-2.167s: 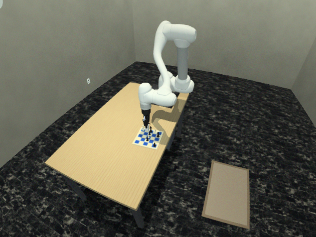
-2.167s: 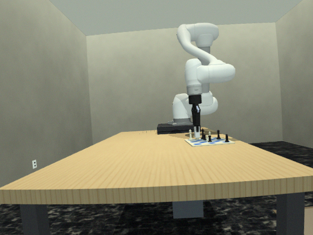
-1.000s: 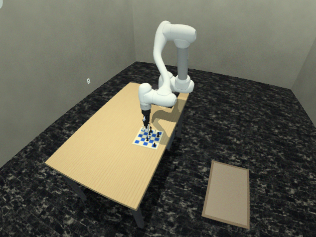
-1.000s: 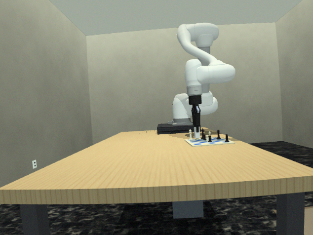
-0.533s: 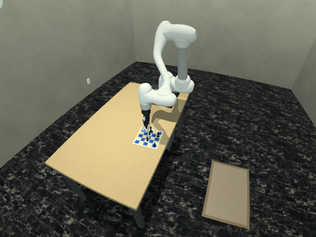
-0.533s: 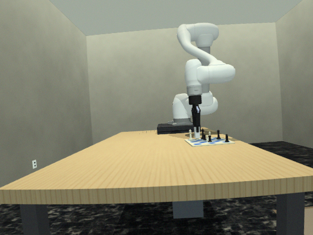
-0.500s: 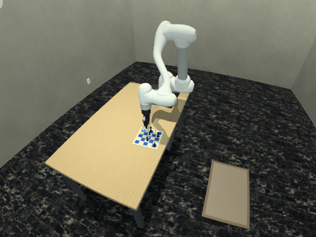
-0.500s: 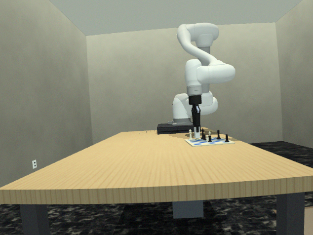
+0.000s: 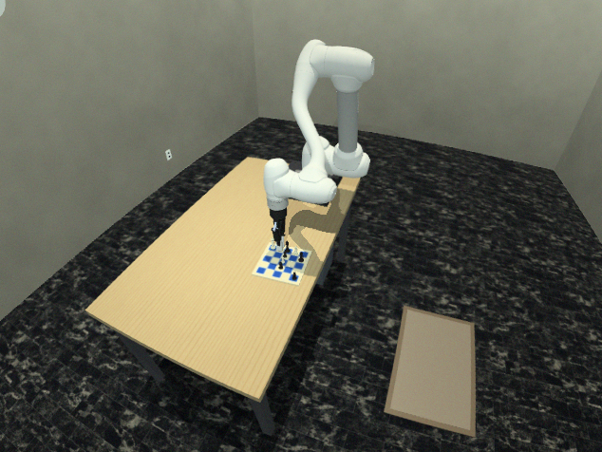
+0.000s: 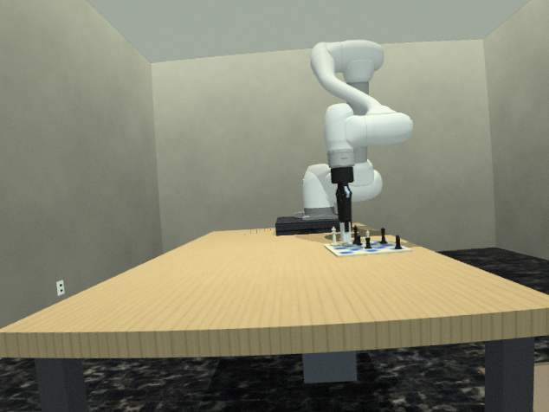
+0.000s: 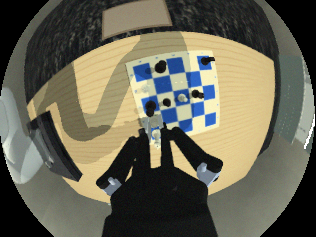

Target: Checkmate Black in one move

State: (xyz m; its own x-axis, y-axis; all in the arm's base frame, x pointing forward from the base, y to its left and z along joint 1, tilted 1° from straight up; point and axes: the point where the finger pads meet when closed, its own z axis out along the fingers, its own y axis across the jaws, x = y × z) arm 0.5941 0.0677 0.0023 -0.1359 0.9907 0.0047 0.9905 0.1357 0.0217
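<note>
The small blue and white chessboard [image 9: 283, 264] lies near the table's right edge; it also shows in the exterior view [image 10: 367, 249] and in the wrist view [image 11: 174, 93]. My gripper [image 9: 278, 243] points straight down at the board's corner nearest the robot base. In the wrist view its fingers stand slightly apart around a white piece [image 11: 153, 130] that stands upright on the board's edge row. The fingers are low, at the piece's height [image 10: 345, 234]. Several black pieces [image 11: 159, 64] and another white piece [image 11: 181, 98] stand on other squares. A white piece [image 10: 333, 235] stands just left of the gripper.
A black piece [image 10: 355, 234] stands close to the right of the gripper. The robot's dark base plate [image 10: 306, 225] sits on the table behind the board. The table edge runs just right of the board [image 9: 315, 272]. A tan mat [image 9: 432, 369] lies on the floor.
</note>
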